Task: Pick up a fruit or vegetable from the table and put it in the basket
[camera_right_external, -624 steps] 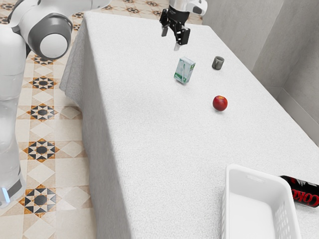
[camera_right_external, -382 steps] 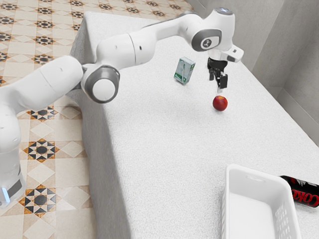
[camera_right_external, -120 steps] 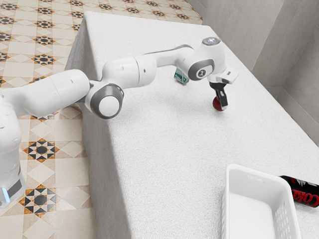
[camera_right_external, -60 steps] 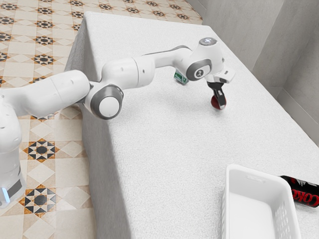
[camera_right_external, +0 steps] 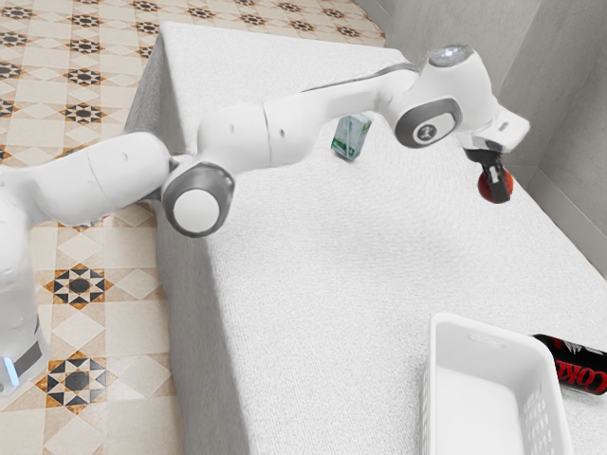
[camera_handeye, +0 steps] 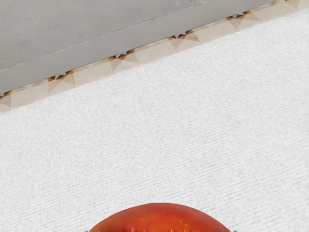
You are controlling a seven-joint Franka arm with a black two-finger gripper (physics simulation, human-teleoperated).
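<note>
Near the table's far long edge in the exterior view, my gripper [camera_right_external: 498, 186] is shut on a red apple [camera_right_external: 487, 187], which one black finger partly covers. The apple hangs above the white cloth, clear of it. In the wrist view the apple [camera_handeye: 160, 217] is large and orange-red, just under my hand. The white basket [camera_right_external: 432, 379], with slotted walls, stands at the exterior view's lower right, its visible inside holding nothing; its near end is cut off by the picture's edge.
A black and red cola can [camera_right_external: 579, 364] lies beside the basket, on its far side. A green and white carton [camera_right_external: 352, 136] stands beyond the arm on the tablecloth [camera_right_external: 322, 256]. A grey wall [camera_right_external: 569, 114] rises beyond the table.
The apple has left its spot on the cloth, raised and carried toward the exterior view's right in my gripper. More of the carton shows now that the arm has shifted.
</note>
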